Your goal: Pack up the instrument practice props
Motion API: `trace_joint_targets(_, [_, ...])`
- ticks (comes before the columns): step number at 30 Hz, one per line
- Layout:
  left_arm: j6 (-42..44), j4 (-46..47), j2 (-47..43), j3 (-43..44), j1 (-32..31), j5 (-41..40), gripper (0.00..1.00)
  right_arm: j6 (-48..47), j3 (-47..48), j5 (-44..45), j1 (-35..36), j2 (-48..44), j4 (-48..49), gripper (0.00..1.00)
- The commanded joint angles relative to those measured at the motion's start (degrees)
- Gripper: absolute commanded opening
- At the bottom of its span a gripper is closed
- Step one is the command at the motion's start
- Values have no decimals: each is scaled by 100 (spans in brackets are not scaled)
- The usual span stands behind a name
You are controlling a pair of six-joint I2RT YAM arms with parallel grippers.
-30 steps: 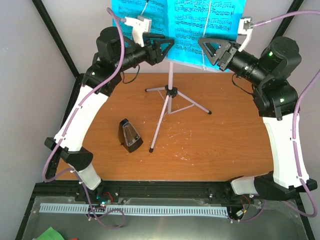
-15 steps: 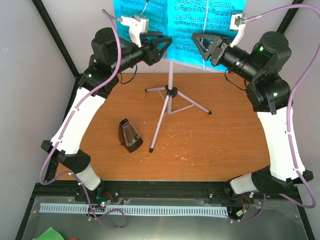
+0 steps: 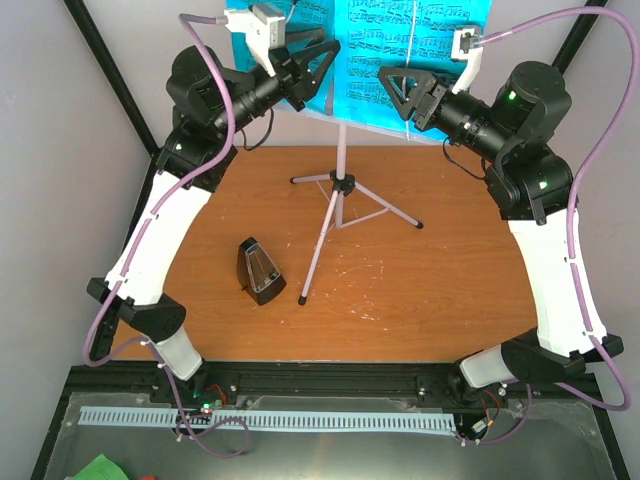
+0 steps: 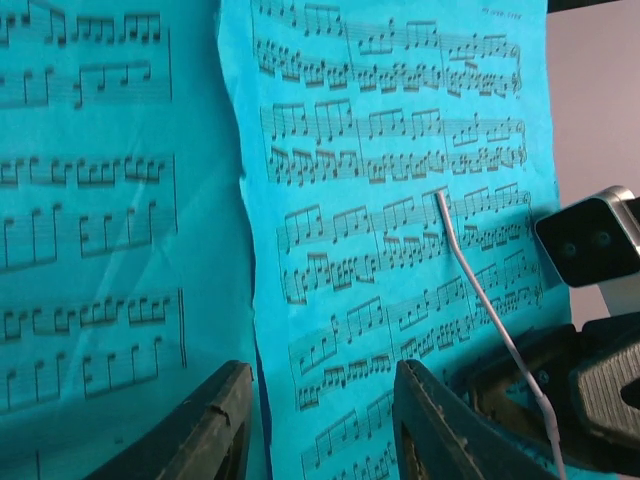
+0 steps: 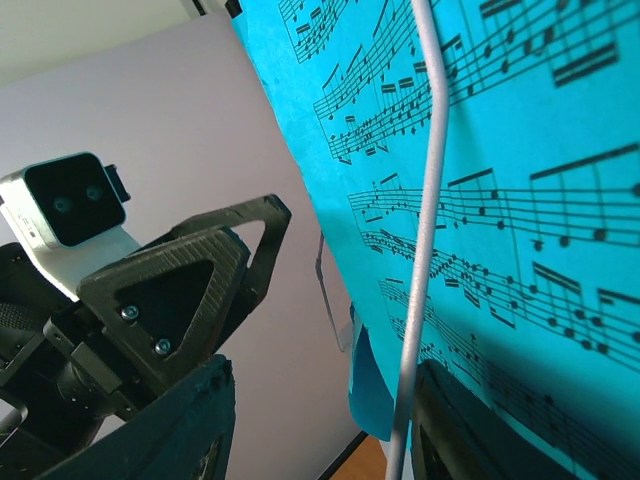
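The grey tripod music stand (image 3: 339, 190) stands at the table's back centre. Its tray holds two cyan sheet-music pages (image 3: 385, 45), kept in by thin wire arms (image 5: 426, 200). My left gripper (image 3: 318, 68) is open in front of the left page; in the left wrist view (image 4: 320, 425) the right page's (image 4: 400, 200) left edge lies between its fingers (image 4: 215, 425). My right gripper (image 3: 398, 95) is open at the right page's lower part. In the right wrist view (image 5: 320, 425) the page's (image 5: 520, 200) lower corner and the wire lie between its fingers. The black metronome (image 3: 259, 271) stands front left.
The stand's three legs spread over the brown table (image 3: 450, 300); one long leg ends next to the metronome. A grey wall is behind the stand. Black frame posts (image 3: 110, 70) run up both back corners. A slotted rail (image 3: 270, 420) lies in front of the arm bases.
Only the left gripper has risen toward the pages. The left one has lifted and tilted up in front of the left page; the right one has moved left. Both stay open.
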Motion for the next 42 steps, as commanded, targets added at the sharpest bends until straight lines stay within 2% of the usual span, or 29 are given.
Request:
trace_joint_targets(1, [436,835,183,210,35,56,40,-73,149,85,68,-31,37,47])
trace_joint_targets(6, [502,1144,473,433,32,488,39,-88,146,95,107,-29,17,47])
trace_joint_targets(14, [603,1227,629,497,32,577,38,-142,142,133,142,-50,-23,46])
trace_joint_targets(22, [707,1297,566,444,33,467,36,-171,120,169,148,-66,-17,44])
trace_joint_targets(26, [997,1287,465,485,34,-47,36,-180,119,169,152,-66,-21,44])
trace_joint_targets(29, [1128,1356,400,476,32,-289,38,-202,105,208,152,-83,-24,44])
trace_joint_targets(42, [1212,1486,666,567,32,-308,45,-184,83,210,187,-70,-1,44])
